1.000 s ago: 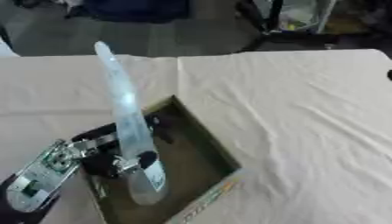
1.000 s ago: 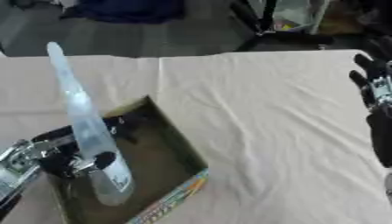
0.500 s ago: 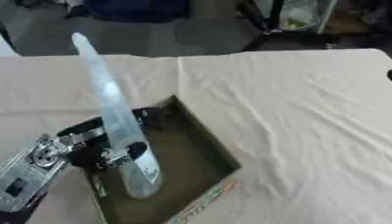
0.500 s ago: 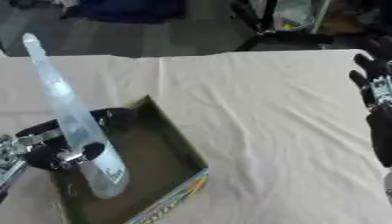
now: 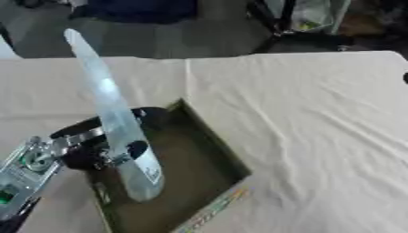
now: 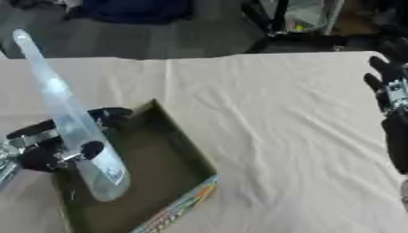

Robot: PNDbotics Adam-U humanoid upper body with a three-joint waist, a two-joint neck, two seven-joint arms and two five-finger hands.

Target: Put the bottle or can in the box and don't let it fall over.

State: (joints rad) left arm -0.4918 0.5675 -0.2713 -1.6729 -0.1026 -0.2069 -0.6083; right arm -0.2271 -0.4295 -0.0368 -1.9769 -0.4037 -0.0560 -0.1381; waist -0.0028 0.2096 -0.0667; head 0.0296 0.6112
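A tall clear bottle (image 5: 119, 123) with a long tapering neck stands tilted in the shallow dark box (image 5: 209, 136), its neck leaning up and to the left. My left hand (image 5: 84, 150) comes in from the lower left and is shut on the bottle's lower body, fingers behind it and thumb in front. The bottle's base is down inside the box; I cannot tell whether it touches the floor. My right hand (image 6: 390, 98) hangs open at the right edge in the right eye view, far from the box.
A cream cloth (image 5: 318, 118) with creases covers the table. The box's near edge shows a coloured printed side (image 5: 215, 209). Dark bags and chair legs lie beyond the table's far edge.
My left hand and the bottle have shifted slightly left and back inside the box, and the bottle's neck leans further to the left. The right hand has stayed put.
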